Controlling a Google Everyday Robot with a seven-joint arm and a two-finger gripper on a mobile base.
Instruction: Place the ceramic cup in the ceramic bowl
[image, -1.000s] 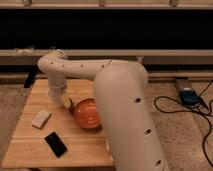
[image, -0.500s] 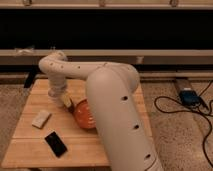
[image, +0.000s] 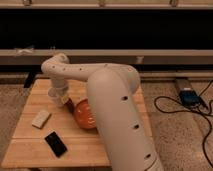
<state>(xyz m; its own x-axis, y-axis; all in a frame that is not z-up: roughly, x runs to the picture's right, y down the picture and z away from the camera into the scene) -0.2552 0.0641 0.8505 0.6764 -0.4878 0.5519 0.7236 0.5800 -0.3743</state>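
The orange-red ceramic bowl (image: 81, 115) sits in the middle of the wooden table (image: 30, 102), its right half hidden behind my white arm. My arm reaches over the table, bends at the back left and comes down to the gripper (image: 64, 99), just off the bowl's back left rim. A small white shape (image: 52, 92) that looks like the ceramic cup is right against the gripper's left side, above the tabletop. I cannot tell whether it is held.
A whitish rectangular block (image: 41, 118) lies on the table's left part and a black phone (image: 55, 144) near the front edge. A dark wall unit runs behind the table. Cables and a blue device (image: 189, 96) lie on the floor at the right.
My arm's large segment has swung left and covers more of the bowl. The gripper has stayed near the bowl's back left rim.
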